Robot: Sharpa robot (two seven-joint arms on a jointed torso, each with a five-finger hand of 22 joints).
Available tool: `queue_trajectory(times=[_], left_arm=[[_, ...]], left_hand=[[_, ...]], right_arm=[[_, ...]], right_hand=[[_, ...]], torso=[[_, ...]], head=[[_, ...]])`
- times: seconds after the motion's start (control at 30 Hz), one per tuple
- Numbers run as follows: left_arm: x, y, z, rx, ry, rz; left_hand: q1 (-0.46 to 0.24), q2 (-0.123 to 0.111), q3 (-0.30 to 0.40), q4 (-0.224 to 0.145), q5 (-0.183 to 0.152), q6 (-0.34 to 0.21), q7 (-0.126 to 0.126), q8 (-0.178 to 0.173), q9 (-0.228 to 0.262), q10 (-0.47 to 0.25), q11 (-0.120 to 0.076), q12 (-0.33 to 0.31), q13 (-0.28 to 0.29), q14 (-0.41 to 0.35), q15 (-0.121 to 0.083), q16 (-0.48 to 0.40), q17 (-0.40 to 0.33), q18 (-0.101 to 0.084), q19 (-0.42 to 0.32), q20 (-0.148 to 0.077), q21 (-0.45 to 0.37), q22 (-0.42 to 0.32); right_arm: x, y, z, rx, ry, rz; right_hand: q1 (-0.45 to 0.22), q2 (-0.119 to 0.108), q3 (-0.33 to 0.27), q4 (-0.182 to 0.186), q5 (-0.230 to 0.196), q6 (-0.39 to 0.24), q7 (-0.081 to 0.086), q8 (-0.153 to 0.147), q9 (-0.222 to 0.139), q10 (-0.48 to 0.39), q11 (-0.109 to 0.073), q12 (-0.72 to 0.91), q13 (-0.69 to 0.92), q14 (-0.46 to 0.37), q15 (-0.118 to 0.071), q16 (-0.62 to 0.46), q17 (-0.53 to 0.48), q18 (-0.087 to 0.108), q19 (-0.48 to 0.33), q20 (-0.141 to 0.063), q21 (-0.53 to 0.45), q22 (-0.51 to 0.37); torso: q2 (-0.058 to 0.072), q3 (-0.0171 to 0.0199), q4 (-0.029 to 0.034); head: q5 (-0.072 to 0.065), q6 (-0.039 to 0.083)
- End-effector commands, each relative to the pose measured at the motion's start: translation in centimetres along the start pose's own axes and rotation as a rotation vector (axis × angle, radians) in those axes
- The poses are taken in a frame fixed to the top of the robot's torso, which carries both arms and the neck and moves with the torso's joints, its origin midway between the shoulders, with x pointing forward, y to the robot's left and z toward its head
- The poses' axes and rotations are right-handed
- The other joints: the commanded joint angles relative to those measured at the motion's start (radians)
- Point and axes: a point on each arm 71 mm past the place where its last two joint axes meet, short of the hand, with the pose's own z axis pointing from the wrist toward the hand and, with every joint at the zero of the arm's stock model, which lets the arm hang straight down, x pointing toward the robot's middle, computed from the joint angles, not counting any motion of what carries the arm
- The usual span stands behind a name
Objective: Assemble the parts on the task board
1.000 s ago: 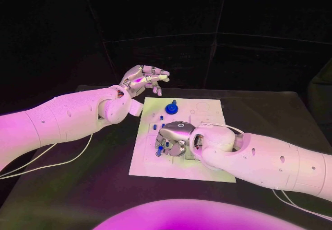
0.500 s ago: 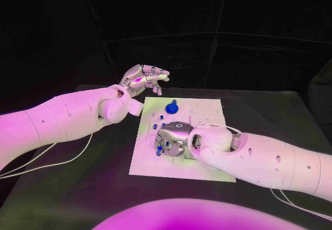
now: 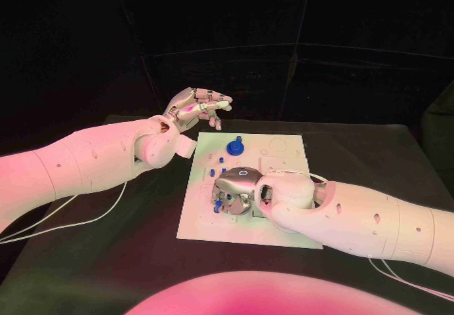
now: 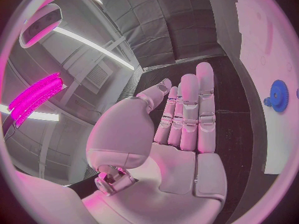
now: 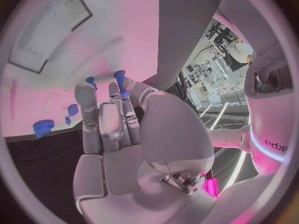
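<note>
1. Head view: right hand point(image 3: 237, 190) has crept slightly left over the task board point(image 3: 284, 231); fingers curled among blue parts point(image 3: 218, 205), grip unclear; placement under way.
2. Left hand point(image 3: 199, 107) unmoved beyond far-left corner, fingers loosely curled, empty.
3. Blue gear point(image 3: 235, 146) stands at far edge.

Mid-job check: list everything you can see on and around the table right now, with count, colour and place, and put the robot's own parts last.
task board: one, white, middle of the black table.
blue gear part: one, blue, standing near the board's far edge, apart from both hands.
small parts: several, blue, on the board's left half beside and under the right hand; exact count cannot be told.
table: one, black, under the board.
cable: white, hanging from the left arm.
left hand: one, silver, raised beyond the board's far left corner, fingers curled in, nothing seen in it.
right hand: one, silver, down over the board's middle among the small parts; whether it holds one cannot be told.
</note>
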Motion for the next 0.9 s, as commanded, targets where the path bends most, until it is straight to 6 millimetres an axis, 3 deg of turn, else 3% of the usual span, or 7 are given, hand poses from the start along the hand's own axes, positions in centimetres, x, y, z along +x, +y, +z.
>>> queue_trajectory(times=[0.03,0.23,0.63,0.9], left_arm=[[0.08,-0.14,0.06,0.005,0.009,-0.009],[0.06,-0.13,0.07,0.004,0.009,-0.009],[0.06,-0.09,0.07,0.000,0.011,-0.010],[0.07,-0.08,0.08,-0.002,0.014,-0.011]], left_hand=[[0.004,0.003,-0.001,-0.007,-0.001,0.001,0.006,-0.007,0.000,-0.002,0.001,-0.003,0.000,-0.006,0.002,-0.003,-0.001,0.006,0.006,-0.002,-0.004,-0.001],[0.004,0.003,-0.001,-0.007,-0.001,0.001,0.006,-0.007,0.000,-0.002,0.001,-0.003,0.000,-0.006,0.002,-0.003,-0.001,0.006,0.006,-0.002,-0.004,-0.001],[0.003,0.004,-0.002,-0.007,-0.001,-0.001,0.007,-0.008,0.000,-0.004,0.002,-0.003,0.000,-0.007,0.003,-0.003,-0.003,0.006,0.006,-0.001,-0.005,-0.003],[0.003,0.004,-0.002,-0.007,-0.001,-0.001,0.007,-0.008,0.000,-0.004,0.002,-0.003,0.000,-0.007,0.003,-0.003,-0.003,0.006,0.006,-0.001,-0.005,-0.003]], right_arm=[[0.36,-0.11,0.04,0.010,0.021,-0.021],[0.27,0.00,0.08,-0.002,0.000,-0.012],[-0.09,0.20,-0.09,-0.026,-0.054,0.009],[-0.30,0.30,-0.22,-0.033,-0.083,0.021]], right_hand=[[-0.023,-0.009,-0.013,0.006,0.007,-0.017,0.004,-0.009,-0.005,-0.018,0.005,-0.012,0.000,0.011,0.011,-0.006,-0.004,-0.012,-0.007,0.003,-0.005,-0.005],[-0.054,-0.034,-0.052,0.020,-0.011,-0.049,0.009,-0.012,-0.008,-0.043,0.014,-0.025,0.001,0.011,0.019,-0.003,-0.004,-0.011,-0.009,0.012,-0.010,-0.010],[-0.061,-0.037,-0.088,0.029,-0.010,-0.089,0.007,-0.013,-0.009,-0.039,0.012,-0.019,0.003,0.011,0.018,0.002,-0.002,-0.011,-0.006,0.013,-0.012,-0.009],[-0.049,-0.030,-0.121,0.029,-0.008,-0.181,0.002,-0.014,-0.011,-0.037,0.002,-0.013,0.003,0.010,0.012,0.004,-0.004,-0.010,-0.004,0.009,-0.014,-0.012]], torso=[[0.000,-0.0003,-0.0001],[0.000,0.0002,0.0007],[0.000,0.0002,-0.0006],[0.000,0.0000,0.0005]], head=[[0.000,0.000],[0.000,0.001],[0.000,0.003],[-0.001,0.002]])
